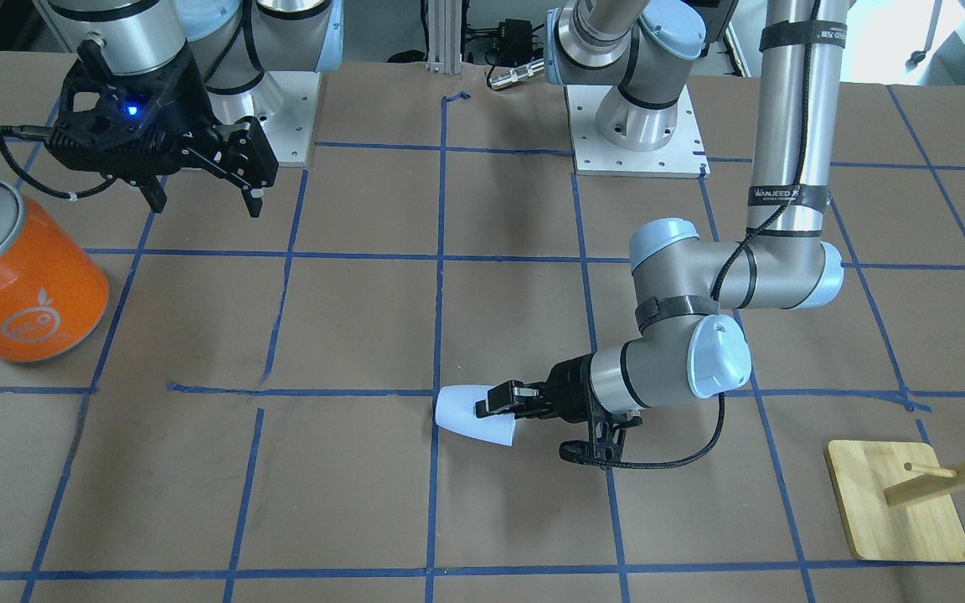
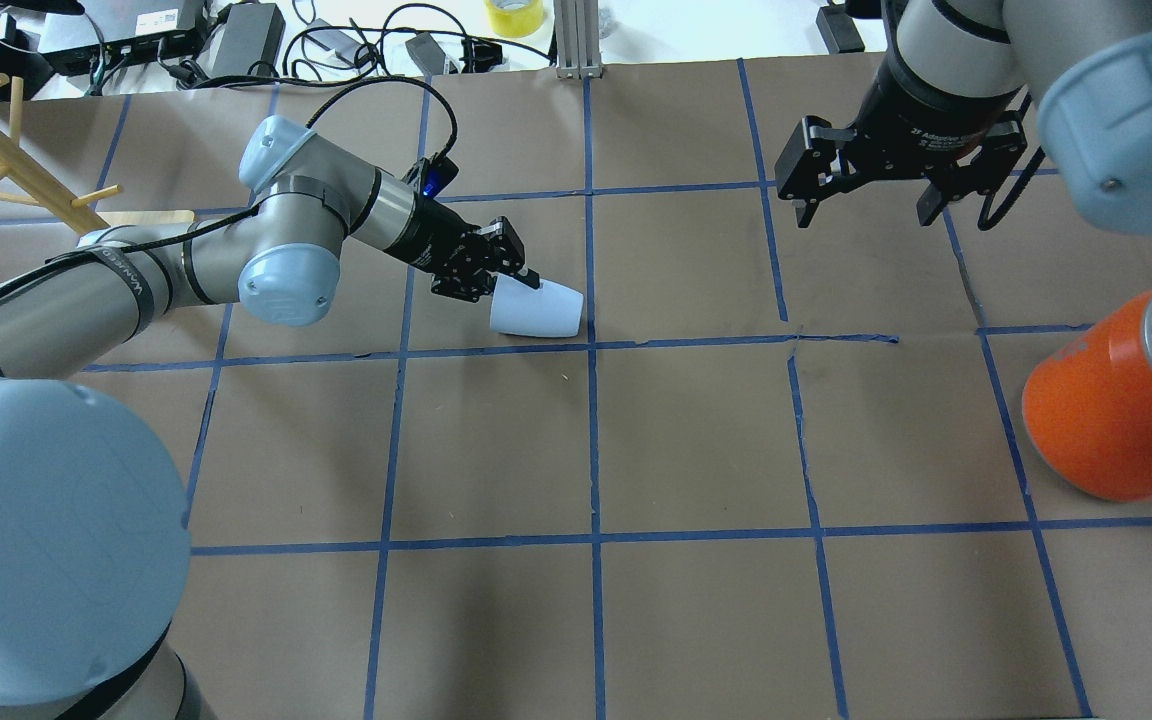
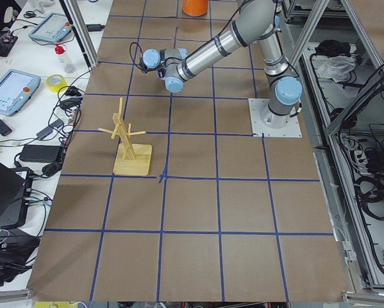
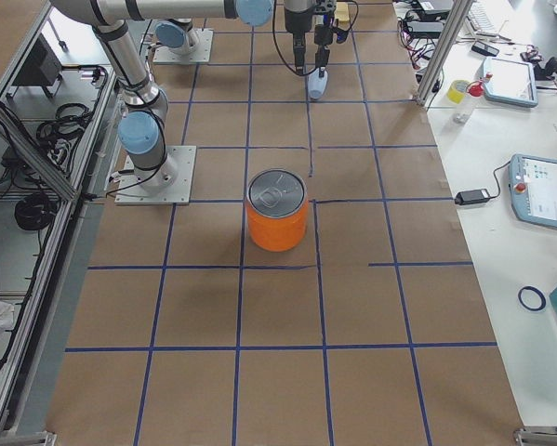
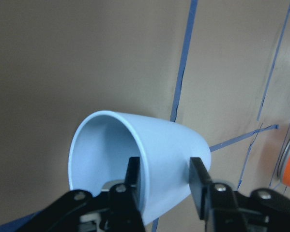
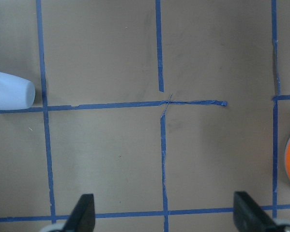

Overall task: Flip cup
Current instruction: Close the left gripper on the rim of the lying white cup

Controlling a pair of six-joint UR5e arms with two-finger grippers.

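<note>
The pale blue-white cup (image 1: 474, 414) lies on its side near the middle of the table, with its rim towards my left gripper. It also shows in the overhead view (image 2: 536, 308), the left wrist view (image 5: 159, 154) and the right wrist view (image 6: 9, 89). My left gripper (image 1: 495, 404) (image 2: 521, 285) (image 5: 165, 179) reaches in low and is closing on the cup's wall at the rim. One finger is inside the cup and one outside. My right gripper (image 1: 208, 205) (image 2: 863, 218) (image 6: 161, 212) hangs open and empty above the table, far from the cup.
A large orange can with a silver lid (image 1: 22, 276) (image 2: 1106, 410) stands on the robot's right side. A wooden peg rack on a square base (image 1: 901, 502) (image 2: 16, 160) stands on the left side. Blue tape lines grid the brown table.
</note>
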